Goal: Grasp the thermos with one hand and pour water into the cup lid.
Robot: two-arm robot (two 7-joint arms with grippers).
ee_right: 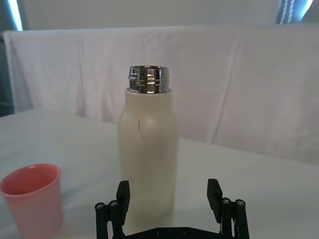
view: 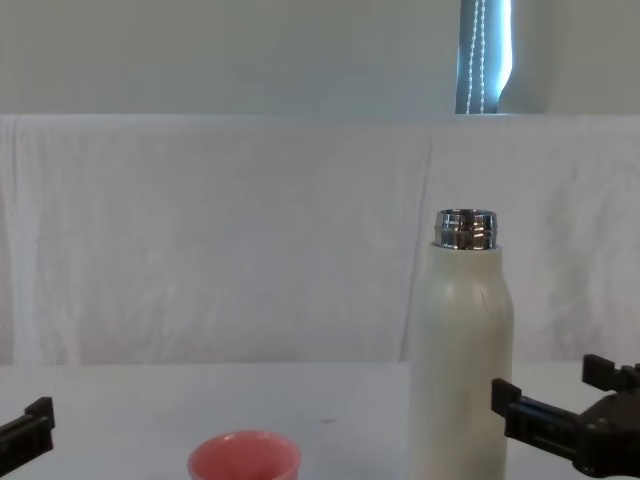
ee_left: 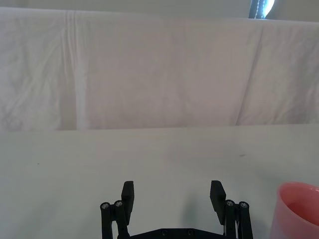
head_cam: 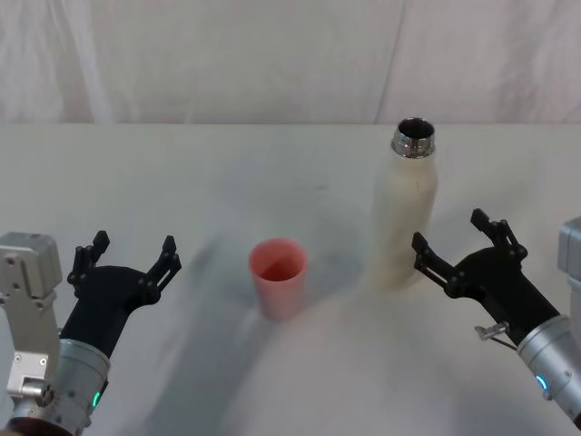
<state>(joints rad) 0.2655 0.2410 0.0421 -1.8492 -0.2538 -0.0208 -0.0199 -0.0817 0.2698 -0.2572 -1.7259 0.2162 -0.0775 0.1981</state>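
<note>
I see white table point(head_cam: 163, 182); tall cream-white thermos with open chrome neck point(head_cam: 406, 211) upright on it, small pink cup lid point(head_cam: 278, 276) near, apart.

Matt cream thermos point(ee_right: 147, 154) — glossy chrome neck point(ee_right: 146, 79)

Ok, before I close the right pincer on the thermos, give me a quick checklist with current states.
1. Right pincer open: ok.
2. Thermos upright on the table: ok.
3. Thermos neck uncapped: ok.
4. Thermos between the right pincer's fingers: not ok, it stands just ahead of them.
5. Cup lid upright, mouth up, apart from the thermos: ok.
6. Left pincer open, off to the cup lid's left, touching nothing: ok.
7. Water in the thermos: cannot tell.
</note>
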